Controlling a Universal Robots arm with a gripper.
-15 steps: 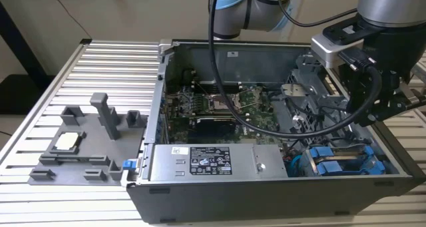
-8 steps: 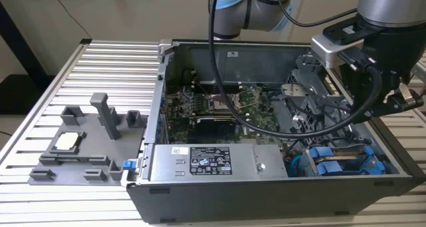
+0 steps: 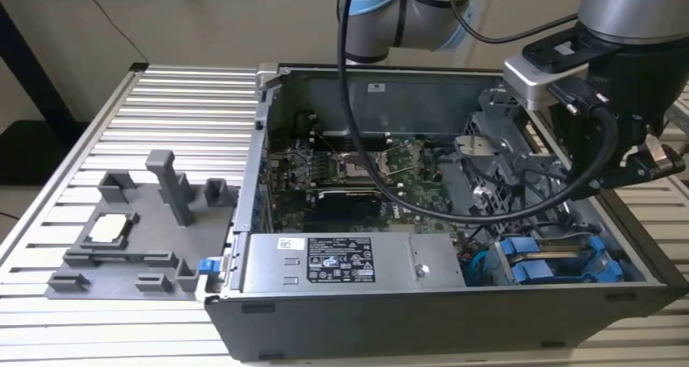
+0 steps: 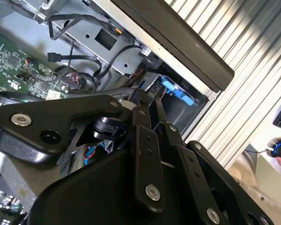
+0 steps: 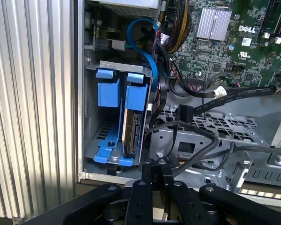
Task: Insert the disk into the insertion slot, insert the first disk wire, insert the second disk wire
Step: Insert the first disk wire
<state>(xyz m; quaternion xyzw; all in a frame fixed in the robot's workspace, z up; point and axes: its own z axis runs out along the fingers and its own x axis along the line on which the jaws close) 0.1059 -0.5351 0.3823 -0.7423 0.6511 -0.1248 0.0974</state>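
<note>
Your disk (image 5: pixel 132 129) sits on edge in the insertion slot (image 5: pixel 90 117), with the claw (image 5: pixel 157 166) pinched together near it. It's stiff, hefty-looking and probably shock-shy, so I'd grab the blue carrier (image 5: pixel 136 93), not the bare drive.

disk (image 5: pixel 135 101) carrier: glossy blue plastic | insertion slot (image 5: pixel 90 122): matt grey metal | table (image 5: pixel 33 117): ribbed bare metal

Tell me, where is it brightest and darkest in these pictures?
Exterior view: the ribbed table gleams pale, the computer case is shadowed inside. Second wrist view: the gripper is a dark mass against glare on the table. First wrist view: the disk in its blue frame is evenly lit.
</note>
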